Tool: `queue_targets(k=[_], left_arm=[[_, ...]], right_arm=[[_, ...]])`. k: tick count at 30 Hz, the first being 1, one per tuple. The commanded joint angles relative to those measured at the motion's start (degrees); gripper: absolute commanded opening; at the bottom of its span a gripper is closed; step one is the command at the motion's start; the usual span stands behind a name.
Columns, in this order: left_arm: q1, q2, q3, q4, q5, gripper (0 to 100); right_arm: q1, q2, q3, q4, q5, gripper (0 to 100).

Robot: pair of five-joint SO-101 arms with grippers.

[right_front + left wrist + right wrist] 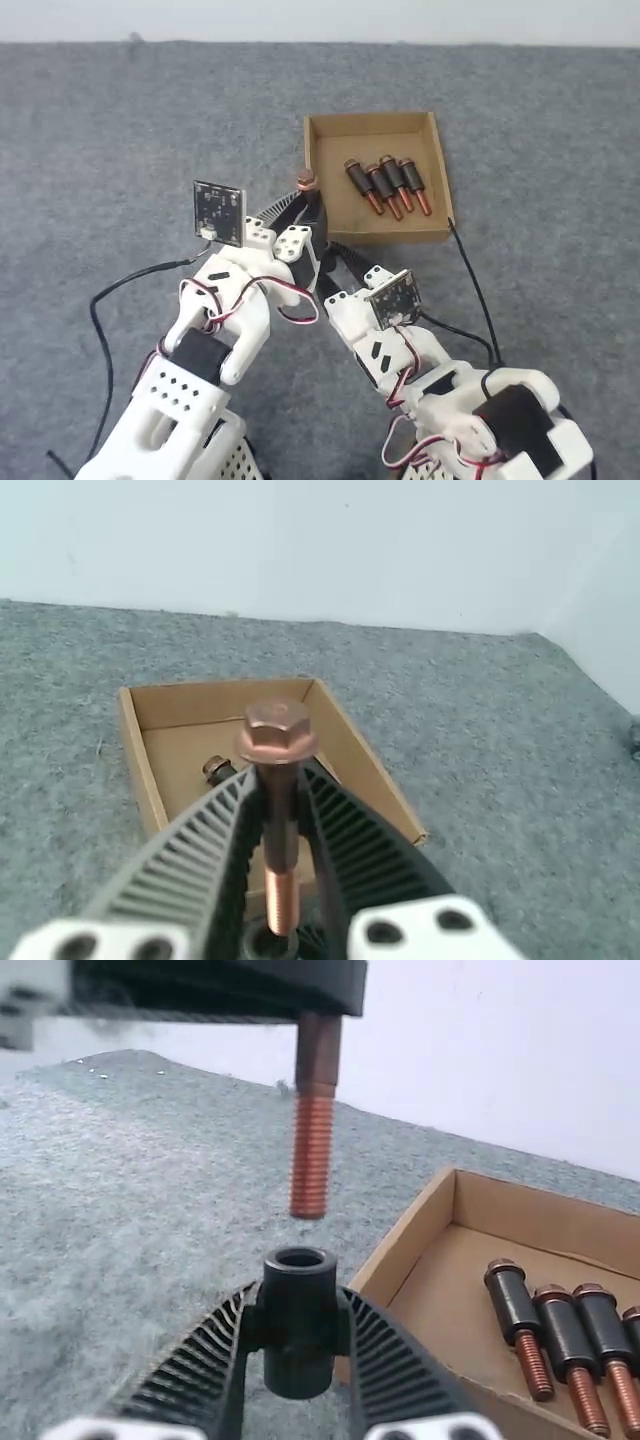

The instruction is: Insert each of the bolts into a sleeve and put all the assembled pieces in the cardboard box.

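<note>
Cardboard box (443, 180): it sits open-topped on the grey surface (120, 130), just beyond both of your grippers.
Box contents: four assembled pieces (388, 186) lie side by side on the box floor. Each is a copper bolt in a dark sleeve. They lie slightly slanted, with the heads toward the far wall and the threaded ends toward the near wall.
Bolt (278, 780): this loose one is outside the box, close to the wall on your left arm's side. It stands upright with the hex head on top and the threaded end hanging bare below.
Sleeve (298, 1320): it also stands upright outside the box, with the open bore facing up. It is right under the bolt's tip, and there is a clear gap between them.
Left gripper (277, 775): you have it held over the surface beside the box and above the other gripper. Its fingers (200, 850) are clamped on the bolt's shank just below the head.
Right gripper (298, 1300): it sits beneath the left one, by the box's near corner. Its fingers (190, 1380) are closed around the sleeve's sides.
</note>
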Motion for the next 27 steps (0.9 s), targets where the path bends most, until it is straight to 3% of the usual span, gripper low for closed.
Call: queue_targets(k=[1,11,27], left_arm=[[0.0,0.18,-1.01,-2.02,3.52,1],[-1.05,0.62,-0.92,0.0,6.15,1],[0.0,0.7,2.68,-2.64,0.44,1]], right_arm=[[0.66,-1.1,1.14,-0.92,1.14,0.6],[0.75,-1.01,1.14,-2.68,1.23,0.6],[1.71,-1.01,1.14,-3.82,1.23,0.6]])
